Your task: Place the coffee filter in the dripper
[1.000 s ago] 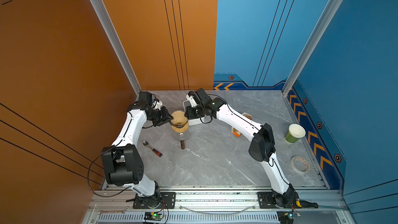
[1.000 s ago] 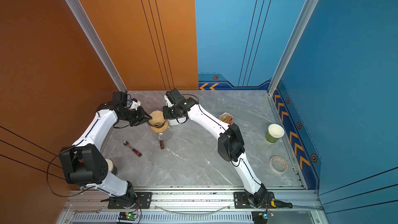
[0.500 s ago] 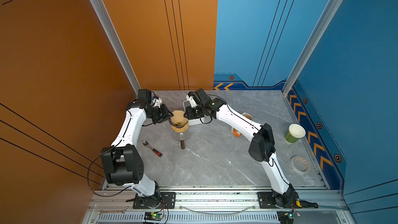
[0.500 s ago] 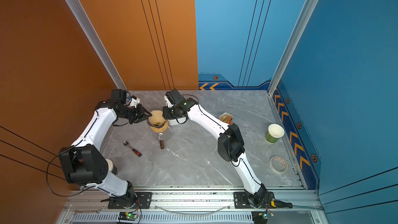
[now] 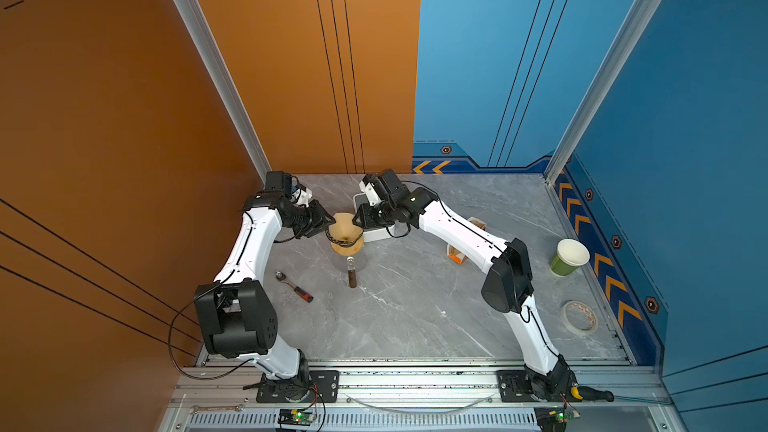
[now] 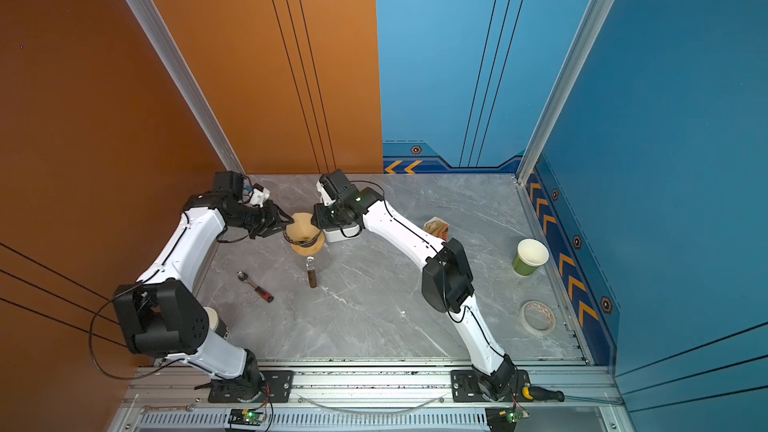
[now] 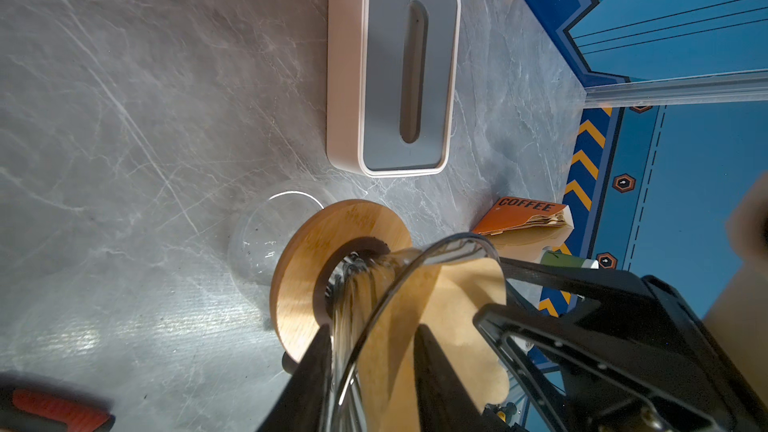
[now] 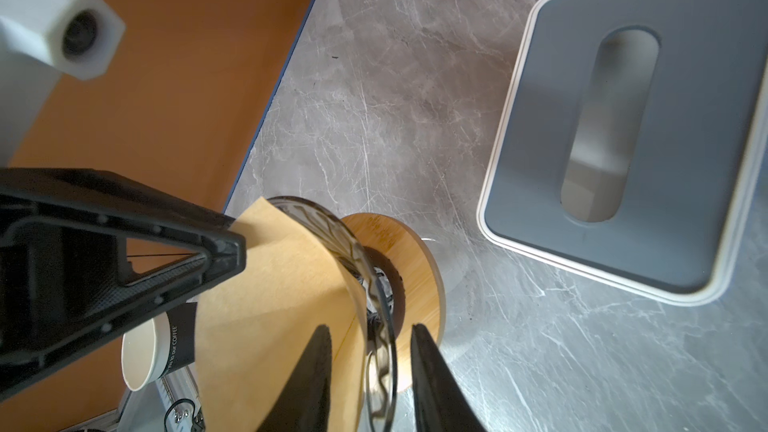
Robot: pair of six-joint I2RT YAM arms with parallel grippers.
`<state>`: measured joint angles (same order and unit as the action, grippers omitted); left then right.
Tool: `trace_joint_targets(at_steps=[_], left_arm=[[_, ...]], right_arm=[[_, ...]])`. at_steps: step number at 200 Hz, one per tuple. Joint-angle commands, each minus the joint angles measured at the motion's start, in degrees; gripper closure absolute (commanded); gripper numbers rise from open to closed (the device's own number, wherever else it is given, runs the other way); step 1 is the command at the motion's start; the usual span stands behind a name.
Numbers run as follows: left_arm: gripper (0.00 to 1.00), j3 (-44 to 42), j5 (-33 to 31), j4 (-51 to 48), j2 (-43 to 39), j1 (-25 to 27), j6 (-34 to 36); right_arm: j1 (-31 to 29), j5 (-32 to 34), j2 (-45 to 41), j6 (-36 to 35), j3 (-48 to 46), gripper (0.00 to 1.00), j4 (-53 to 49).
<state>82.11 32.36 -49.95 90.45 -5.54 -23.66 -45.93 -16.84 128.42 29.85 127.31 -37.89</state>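
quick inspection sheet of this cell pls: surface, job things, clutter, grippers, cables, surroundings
Surface: grey marble table, no spills seen.
Job's things: filter sits in the dripper, on a wooden ring over a glass server.
Clutter: slotted box, filter pack, ratchet, green cup, tape roll, second cup.
Grippers: left gripper and right gripper open, each astride the dripper's rim.
Cables: black loop by the left base.
Surroundings: orange and blue walls; wrench and screwdriver on the front rail.
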Motion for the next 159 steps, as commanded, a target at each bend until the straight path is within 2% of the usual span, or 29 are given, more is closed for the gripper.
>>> trace_joint_targets(at_steps=[1, 25, 48, 71, 89, 93, 108, 130, 159], left_arm=[[0.62, 2.58, -0.85, -2.03, -0.45, 0.41, 0.28], [0.57, 3.41, -1.32, -3.01, -1.04, 0.36, 0.7], [0.47, 3.9, -2.44, -3.88, -2.32, 0.31, 1.23], [0.31, 4.11, -3.99, -5.07, -4.28, 0.26, 1.81], [0.15, 3.65, -5.04, -5.66, -6.38, 0.23, 2.17], [0.08, 3.47, -5.25, -5.74, -6.98, 0.21, 2.21], [0.0, 2.51, -5.75, -5.84, -9.25, 0.31, 2.4], [0.02, 1.02, -6.79, -5.86, -13.44, 0.36, 2.83], [0.02, -0.46, -7.71, -5.94, -19.19, 0.19, 4.2]], right_arm=[[0.15, -1.09, -3.52, -1.09, -0.39, 0.66, 0.49], [0.22, -0.85, -4.44, -1.41, -0.95, 0.63, 0.45], [0.13, -0.45, -6.05, -1.98, -2.25, 0.6, 0.48], [-0.04, 0.4, -8.69, -3.23, -4.51, 0.56, 0.45], [-0.37, 1.39, -11.8, -4.88, -6.77, 0.5, 0.45], [-0.5, 1.58, -12.37, -5.26, -7.36, 0.49, 0.54], [-0.81, 2.23, -14.7, -6.49, -9.58, 0.44, 0.54], [-1.27, 2.61, -18.04, -8.06, -12.75, 0.35, 0.89], [-2.03, 2.39, -23.04, -9.78, -17.34, 0.11, 0.98]])
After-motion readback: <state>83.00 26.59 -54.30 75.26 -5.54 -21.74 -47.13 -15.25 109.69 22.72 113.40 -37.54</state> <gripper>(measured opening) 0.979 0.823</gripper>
